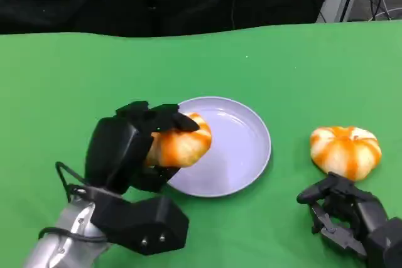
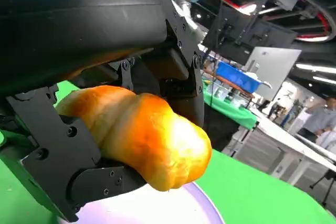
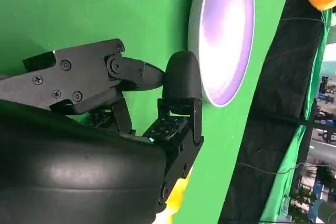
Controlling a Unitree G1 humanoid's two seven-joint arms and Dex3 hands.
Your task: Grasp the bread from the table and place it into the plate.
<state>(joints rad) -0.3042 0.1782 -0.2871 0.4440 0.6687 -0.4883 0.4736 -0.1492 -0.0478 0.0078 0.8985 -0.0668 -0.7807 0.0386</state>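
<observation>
One bread roll, judged light and soft, clamped across its sides by left hand fingers above plate rim; right hand fingers closed, holding nothing.

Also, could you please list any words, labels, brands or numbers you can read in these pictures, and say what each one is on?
None can be read. The bread in the left hand, the plate, the second bread and the right hand carry no print; background monitors show nothing legible.

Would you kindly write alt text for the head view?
The left hand holds an orange bread over the left rim of a lavender plate on a green table. A second bread lies beside the right hand.
</observation>
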